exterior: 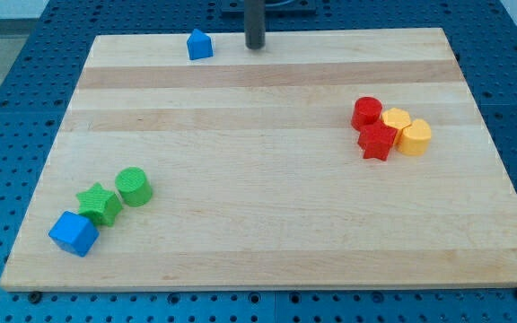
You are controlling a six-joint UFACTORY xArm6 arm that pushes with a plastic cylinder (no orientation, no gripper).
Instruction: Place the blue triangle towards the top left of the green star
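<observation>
The blue triangle (pixel 200 44) sits near the top edge of the wooden board, left of centre. The green star (pixel 100 204) lies at the lower left, far below the triangle. My tip (pixel 255 45) rests on the board at the top, a short way to the right of the blue triangle and apart from it.
A green cylinder (pixel 134 186) touches the star's upper right. A blue cube (pixel 73 233) touches its lower left. At the right stand a red cylinder (pixel 366 112), a red star (pixel 377 141) and two yellow blocks (pixel 406 130). The board (pixel 267 224) lies on a blue perforated table.
</observation>
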